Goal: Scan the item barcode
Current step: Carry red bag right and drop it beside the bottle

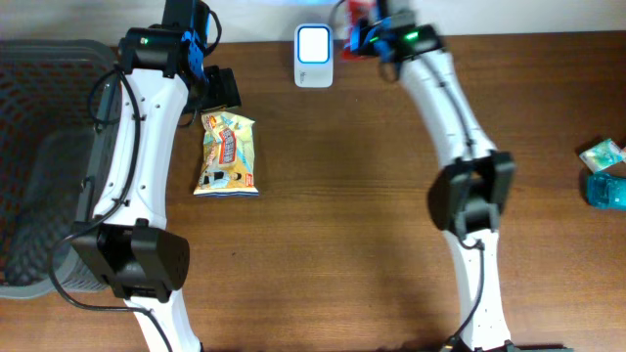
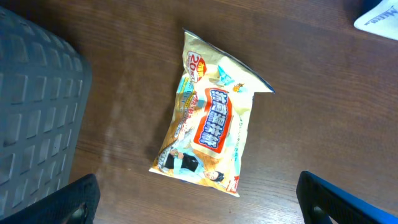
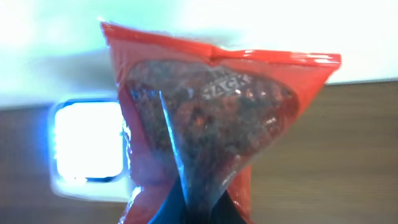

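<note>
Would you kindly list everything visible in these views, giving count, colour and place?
scanner: one, white with a lit screen, far edge of the table at the middle
red packet: one, red with dark contents, held up beside the scanner
yellow snack bag: one, yellow, lying flat on the table at left
basket: one, dark grey mesh, far left
pale green packet: one, right edge
teal packet: one, right edge, beside the green one
table: one, brown wood
left tool: one, black, open above the yellow snack bag
right tool: one, shut on the red packet
</note>
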You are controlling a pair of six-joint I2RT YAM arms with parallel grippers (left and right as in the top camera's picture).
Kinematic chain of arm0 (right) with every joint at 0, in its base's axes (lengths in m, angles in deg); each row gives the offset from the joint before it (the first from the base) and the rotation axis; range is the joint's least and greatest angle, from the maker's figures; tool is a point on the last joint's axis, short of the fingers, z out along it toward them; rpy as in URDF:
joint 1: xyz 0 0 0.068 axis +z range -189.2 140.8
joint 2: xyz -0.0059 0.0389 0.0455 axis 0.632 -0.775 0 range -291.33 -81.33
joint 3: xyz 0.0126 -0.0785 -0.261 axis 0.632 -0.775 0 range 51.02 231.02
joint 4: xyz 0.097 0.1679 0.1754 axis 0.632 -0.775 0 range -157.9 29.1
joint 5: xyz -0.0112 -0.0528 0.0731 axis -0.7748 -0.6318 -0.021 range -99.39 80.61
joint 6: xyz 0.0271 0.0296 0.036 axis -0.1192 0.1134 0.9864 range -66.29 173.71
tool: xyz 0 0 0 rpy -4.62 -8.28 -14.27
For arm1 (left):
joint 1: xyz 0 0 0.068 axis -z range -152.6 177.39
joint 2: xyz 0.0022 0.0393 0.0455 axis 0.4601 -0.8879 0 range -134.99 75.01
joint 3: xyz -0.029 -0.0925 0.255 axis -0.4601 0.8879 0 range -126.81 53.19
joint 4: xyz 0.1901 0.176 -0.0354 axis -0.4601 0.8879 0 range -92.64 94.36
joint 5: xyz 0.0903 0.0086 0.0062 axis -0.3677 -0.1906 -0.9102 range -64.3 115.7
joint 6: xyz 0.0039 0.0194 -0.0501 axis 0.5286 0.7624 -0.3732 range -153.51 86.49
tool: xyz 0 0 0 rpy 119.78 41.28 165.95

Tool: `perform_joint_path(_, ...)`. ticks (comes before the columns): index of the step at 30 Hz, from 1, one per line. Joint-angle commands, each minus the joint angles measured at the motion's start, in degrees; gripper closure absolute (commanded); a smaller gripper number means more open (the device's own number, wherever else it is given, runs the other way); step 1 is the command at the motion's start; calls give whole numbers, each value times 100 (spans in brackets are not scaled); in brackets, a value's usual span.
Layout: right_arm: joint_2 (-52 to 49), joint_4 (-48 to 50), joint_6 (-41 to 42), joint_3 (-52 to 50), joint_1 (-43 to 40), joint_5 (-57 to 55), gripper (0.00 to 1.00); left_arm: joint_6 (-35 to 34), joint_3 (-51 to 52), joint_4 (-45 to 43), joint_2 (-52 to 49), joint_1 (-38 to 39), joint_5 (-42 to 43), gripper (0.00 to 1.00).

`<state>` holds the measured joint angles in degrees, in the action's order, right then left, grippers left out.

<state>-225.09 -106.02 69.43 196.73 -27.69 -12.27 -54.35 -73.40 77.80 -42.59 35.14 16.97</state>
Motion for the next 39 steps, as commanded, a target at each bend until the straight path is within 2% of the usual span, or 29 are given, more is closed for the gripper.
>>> perform_joint_path(1,737,-787,129,225,-879,-857,96,-57,11,4,-46,7,37,1)
perform_joint_path(4,713,-1917,129,210,-1838,-1438,96,-57,11,4,-46,7,39,1)
perform_joint_path(7,643,-2660,131,197,-3091,-1432,96,-57,11,4,-46,7,37,1)
perform_joint_path(13,640,-2487,125,-393,-4638,-1432,96,-57,11,4,-46,7,37,1)
perform_joint_path(18,640,-1996,105,-955,-5104,-1434,94,-57,11,4,-46,7,37,1)
perform_joint_path(19,640,-1930,105,-1023,-5165,-1434,84,-57,11,4,-46,7,37,1)
perform_joint_path(21,643,-1893,105,-1034,-5257,-1440,56,-57,11,4,-46,7,37,1)
perform_joint_path(23,658,-1965,105,-1029,-5335,-1443,55,-57,11,4,-46,7,37,1)
perform_joint_path(25,802,-2135,107,-1027,-5412,-1436,45,-57,11,4,-46,7,39,1)
perform_joint_path(28,1440,-2243,109,-1027,-5388,-1432,38,-57,11,4,-46,7,39,1)
perform_joint_path(30,2076,-2319,114,-1027,-5340,-1362,28,-57,11,4,-46,7,37,1)
perform_joint_path(33,3016,-2603,133,-1027,-5313,-116,20,-57,11,4,-46,7,39,1)
perform_joint_path(35,3617,-3200,129,-1027,-5302,1268,17,-57,11,4,-46,7,39,1)
perform_joint_path(37,3834,-3729,125,-1027,-5241,1976,15,-57,11,4,-46,7,39,1)
perform_joint_path(39,3864,-4242,127,-1029,-5069,2057,10,-57,11,4,-46,7,37,1)
